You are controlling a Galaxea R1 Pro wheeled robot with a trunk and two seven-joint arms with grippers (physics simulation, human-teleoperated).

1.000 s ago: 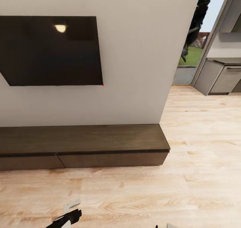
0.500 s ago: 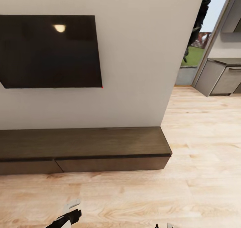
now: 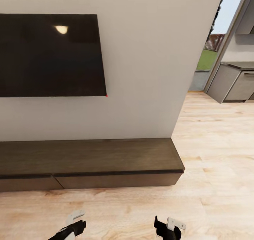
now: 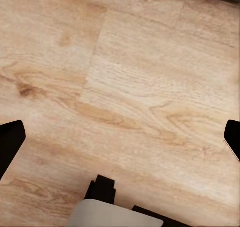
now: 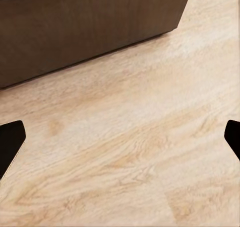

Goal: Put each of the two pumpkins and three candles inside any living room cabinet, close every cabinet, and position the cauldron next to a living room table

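Head view: cabinet against white wall, drawers closed, top bare. Black TV mounted above. Left claw and right claw both spread, empty, over wood floor in front of cabinet.

A matt, dark brown wood grain is being shown on the cabinet. Pale, lightly figured wood planks with a faint sheen are being presented by the floor. A glossy black face, with a lamp's glint mirrored, is being displayed by the television. Smooth matt paint is being carried by the wall.
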